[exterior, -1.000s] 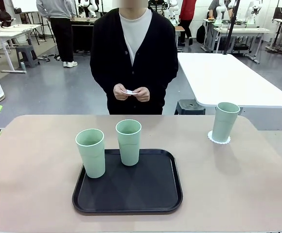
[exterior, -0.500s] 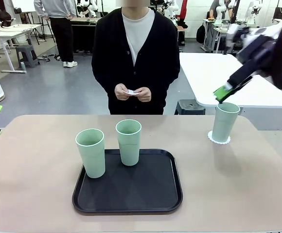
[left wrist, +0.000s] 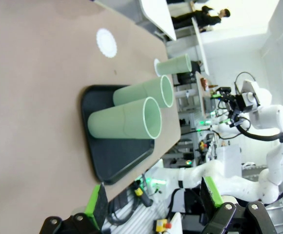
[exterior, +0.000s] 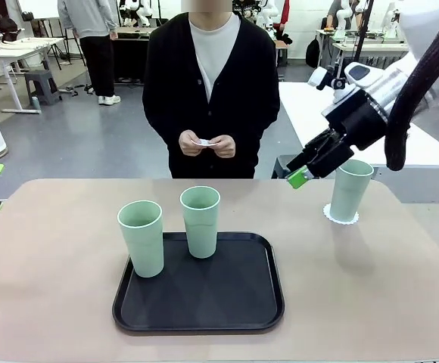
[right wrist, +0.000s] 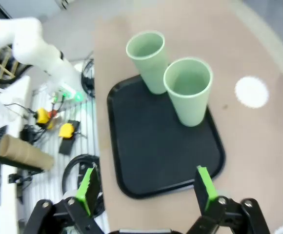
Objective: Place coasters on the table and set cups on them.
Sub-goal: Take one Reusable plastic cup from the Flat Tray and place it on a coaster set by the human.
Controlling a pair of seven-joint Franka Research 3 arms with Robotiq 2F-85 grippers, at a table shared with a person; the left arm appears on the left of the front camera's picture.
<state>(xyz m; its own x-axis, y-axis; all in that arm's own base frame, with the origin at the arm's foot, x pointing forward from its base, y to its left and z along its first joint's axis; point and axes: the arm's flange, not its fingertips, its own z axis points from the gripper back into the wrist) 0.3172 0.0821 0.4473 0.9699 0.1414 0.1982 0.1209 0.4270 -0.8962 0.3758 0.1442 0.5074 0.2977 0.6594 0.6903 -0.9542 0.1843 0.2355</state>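
My right hand [exterior: 301, 174], spread open, near tall mint-green plastic tumbler [exterior: 350, 189] on white scalloped doily [exterior: 332, 216]; I could clip, topple it.

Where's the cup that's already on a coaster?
In the front view, the cup stands on its coaster near the far right corner of the table, right of the black tray, with the right gripper hovering left of it.

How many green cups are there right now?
3 cups: one at the black tray's left edge, one at its back, one on a coaster at the table's far right.
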